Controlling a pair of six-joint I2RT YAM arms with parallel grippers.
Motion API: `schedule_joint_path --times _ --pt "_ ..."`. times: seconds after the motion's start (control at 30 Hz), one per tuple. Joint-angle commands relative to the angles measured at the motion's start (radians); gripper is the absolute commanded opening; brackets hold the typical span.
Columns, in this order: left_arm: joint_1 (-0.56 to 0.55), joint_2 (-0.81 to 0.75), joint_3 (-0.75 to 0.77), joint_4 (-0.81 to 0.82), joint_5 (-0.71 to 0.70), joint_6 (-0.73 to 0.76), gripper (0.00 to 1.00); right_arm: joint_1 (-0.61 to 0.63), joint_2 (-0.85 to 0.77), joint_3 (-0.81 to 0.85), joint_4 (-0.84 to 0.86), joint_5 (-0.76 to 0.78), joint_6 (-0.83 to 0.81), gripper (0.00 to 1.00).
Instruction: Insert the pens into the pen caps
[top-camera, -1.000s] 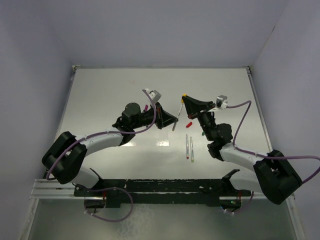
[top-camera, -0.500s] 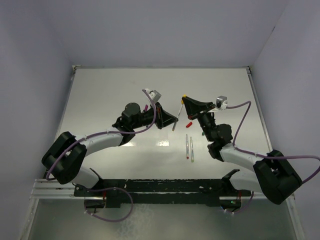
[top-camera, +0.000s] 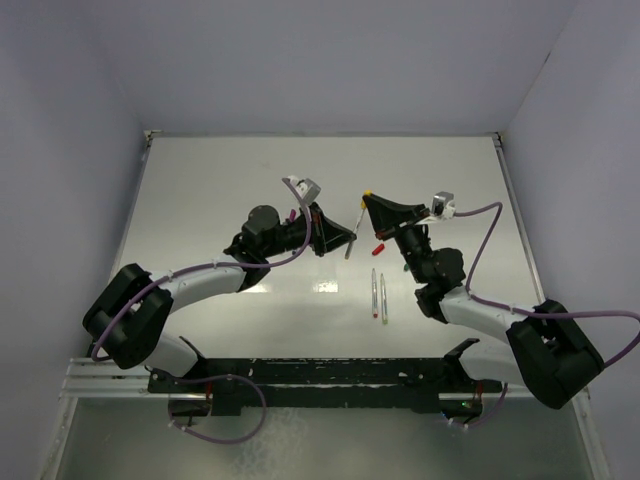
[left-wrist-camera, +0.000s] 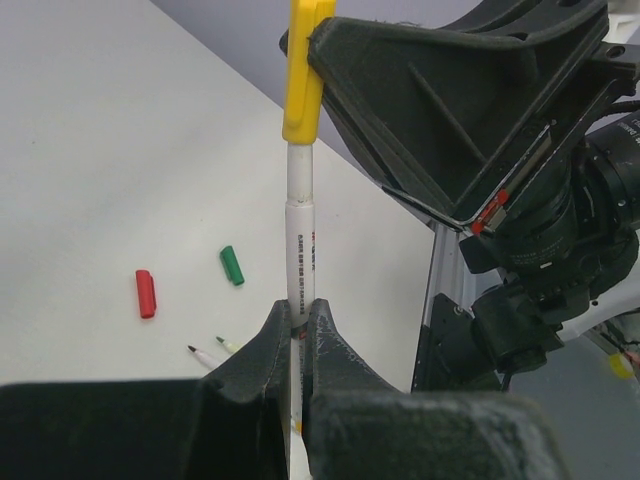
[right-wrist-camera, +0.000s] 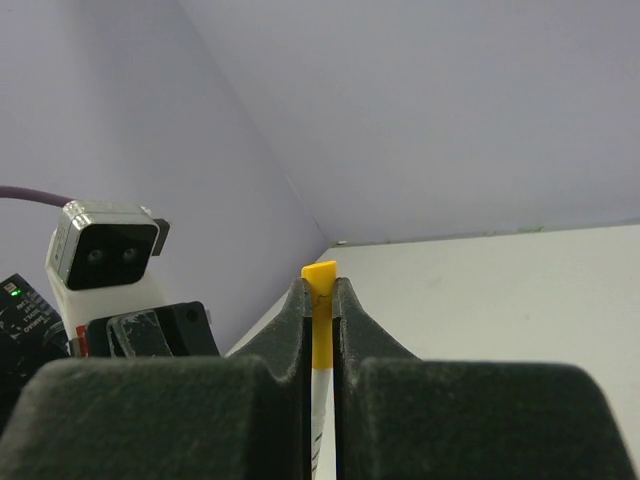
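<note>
Left gripper (left-wrist-camera: 298, 312): clamped on one pen (left-wrist-camera: 300, 240), well away from every edge of the table (top-camera: 200, 190). Right gripper (right-wrist-camera: 319, 290): clamped on one yellow cap (left-wrist-camera: 303, 70) covering that pen's top. Lying nearby: one red cap (left-wrist-camera: 146, 293), one green cap (left-wrist-camera: 232, 265), two loose pens (top-camera: 374, 290).

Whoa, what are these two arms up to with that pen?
The left gripper is shut on a pen, holding it above the table, while the right gripper pinches a yellow cap that sits over the pen's far end. A red cap, a green cap and two more pens lie on the table, not yet paired.
</note>
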Motion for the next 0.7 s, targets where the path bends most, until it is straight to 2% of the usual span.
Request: schedule_joint_path --times 0.0,0.3,0.67 --pt "-0.005 -0.033 0.009 0.102 -0.021 -0.007 0.00 0.002 0.009 -0.002 0.067 -0.049 0.049 0.00" --pt "-0.002 -0.028 -0.009 0.233 -0.068 -0.021 0.00 0.002 0.029 0.007 0.034 -0.164 0.115 0.00" --pt "0.020 -0.041 -0.032 0.390 -0.085 -0.058 0.00 0.002 0.019 0.025 -0.152 -0.280 0.144 0.00"
